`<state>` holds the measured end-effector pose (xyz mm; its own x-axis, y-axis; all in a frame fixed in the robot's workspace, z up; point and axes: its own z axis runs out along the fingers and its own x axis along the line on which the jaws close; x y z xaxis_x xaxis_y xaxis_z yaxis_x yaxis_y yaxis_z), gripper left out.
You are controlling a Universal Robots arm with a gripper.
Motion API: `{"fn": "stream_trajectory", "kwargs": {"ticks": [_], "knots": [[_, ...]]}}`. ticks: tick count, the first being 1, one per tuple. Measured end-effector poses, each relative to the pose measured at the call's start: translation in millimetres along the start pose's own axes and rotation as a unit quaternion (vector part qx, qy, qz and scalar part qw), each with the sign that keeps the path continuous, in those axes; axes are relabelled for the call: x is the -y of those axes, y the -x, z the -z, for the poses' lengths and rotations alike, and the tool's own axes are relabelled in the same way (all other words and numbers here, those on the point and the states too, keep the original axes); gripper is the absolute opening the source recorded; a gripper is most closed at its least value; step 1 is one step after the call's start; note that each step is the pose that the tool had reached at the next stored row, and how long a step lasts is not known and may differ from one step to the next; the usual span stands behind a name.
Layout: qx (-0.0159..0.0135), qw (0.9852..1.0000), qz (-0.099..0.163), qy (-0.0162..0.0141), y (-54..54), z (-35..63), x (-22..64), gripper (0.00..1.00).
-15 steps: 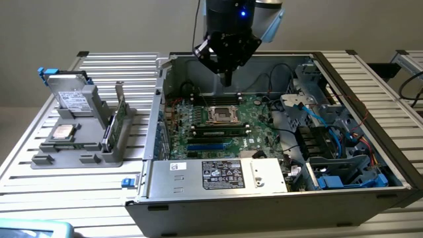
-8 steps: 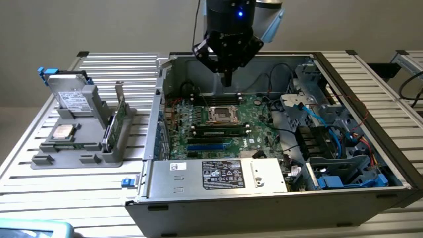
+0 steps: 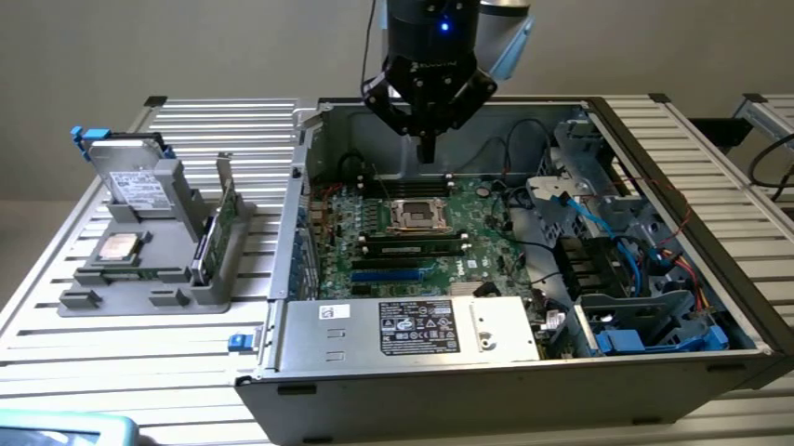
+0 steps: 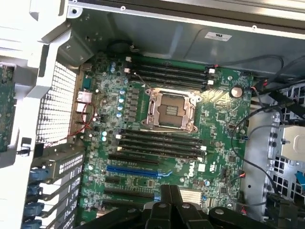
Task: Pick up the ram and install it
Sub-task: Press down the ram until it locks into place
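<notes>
The ram [image 3: 416,248] is a long, thin green stick with black chips. It lies along the black memory slots just in front of the processor socket [image 3: 414,216] on the motherboard and looks seated in one of them. My gripper [image 3: 426,154] hangs above the middle of the open computer case, over the near memory slots, well clear of the board. Its two fingers are pressed together with nothing between them. In the wrist view the shut fingertips [image 4: 170,192] point down at the board, with the socket [image 4: 170,109] and the rows of slots [image 4: 159,145] below.
On the exterior view's left a grey holder [image 3: 162,279] carries a hard drive [image 3: 134,186], a square silver processor chip [image 3: 119,247] and an upright green expansion card [image 3: 214,232]. The case has tall metal walls [image 3: 297,186], a power supply [image 3: 410,325] in front, and cables and drive bays [image 3: 620,251] on the exterior view's right.
</notes>
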<state>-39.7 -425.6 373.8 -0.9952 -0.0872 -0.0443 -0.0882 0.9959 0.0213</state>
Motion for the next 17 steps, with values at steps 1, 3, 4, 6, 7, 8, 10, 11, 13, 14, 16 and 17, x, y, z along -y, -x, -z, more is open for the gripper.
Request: {"fn": "stream_trajectory", "kwargs": {"ticks": [1, 3, 4, 6, 7, 8, 10, 11, 13, 14, 16, 17], "knots": [[0.0002, 1.0000, -0.009, -0.0004, 0.0, 0.0, 0.0, 0.11], [0.0006, 0.9996, -0.027, -0.0012, 0.0, -0.1, 0.0, 0.11], [0.0008, 0.9993, -0.036, -0.0016, 0.0, -0.1, 0.0, 0.11], [0.0011, 0.9985, -0.055, -0.0024, 0.0, -0.3, 0.0, 0.11], [0.0014, 0.9980, -0.064, -0.0028, 0.0, -0.4, 0.0, 0.11], [0.0016, 0.9974, -0.073, -0.0032, 0.0, -0.6, 0.0, 0.11], [0.0019, 0.9959, -0.091, -0.0041, 0.0, -1.6, 0.0, 0.11], [0.0021, 0.9950, -0.100, -0.0045, -0.1, -2.5, 0.0, 0.11], [0.0019, 0.9944, -0.105, -0.0048, -0.2, -2.6, 0.0, 0.11], [0.0019, 0.9944, -0.105, -0.0047, -0.2, -2.7, 0.1, 0.11], [0.0019, 0.9944, -0.105, -0.0047, -0.2, -2.7, 0.0, 0.11], [0.0019, 0.9944, -0.105, -0.0047, -0.2, -2.7, 0.1, 0.11]]}}
